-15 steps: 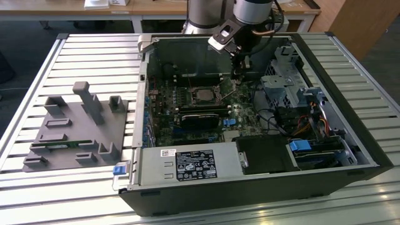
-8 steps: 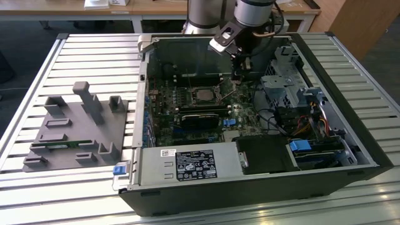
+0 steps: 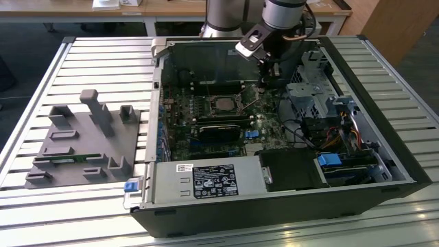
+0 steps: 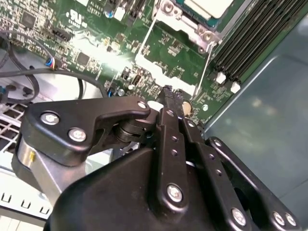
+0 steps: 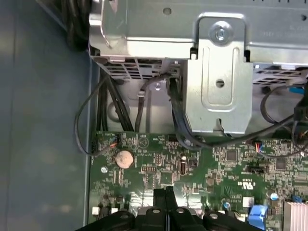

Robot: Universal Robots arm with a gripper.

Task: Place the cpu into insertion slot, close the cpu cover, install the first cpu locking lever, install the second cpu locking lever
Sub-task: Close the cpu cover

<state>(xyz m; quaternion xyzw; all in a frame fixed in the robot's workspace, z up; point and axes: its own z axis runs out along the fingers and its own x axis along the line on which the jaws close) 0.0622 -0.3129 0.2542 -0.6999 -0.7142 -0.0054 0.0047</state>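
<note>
Black gripper (image 4: pixel 169 94) clenched, empty, above green board (image 4: pixel 163 53); silvery square cpu (image 4: pixel 208 6) flat inside metal frame (image 4: pixel 185 26); thin wire lever (image 4: pixel 206 67) beside; case wall (image 4: pixel 269 96) near.

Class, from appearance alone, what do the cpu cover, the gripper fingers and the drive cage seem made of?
The cpu cover: likely bare steel, silvery with glints. The fingers of the gripper: matt black, metal or hard plastic, can't tell. The drive cage: dull grey sheet metal, folded and punched.
</note>
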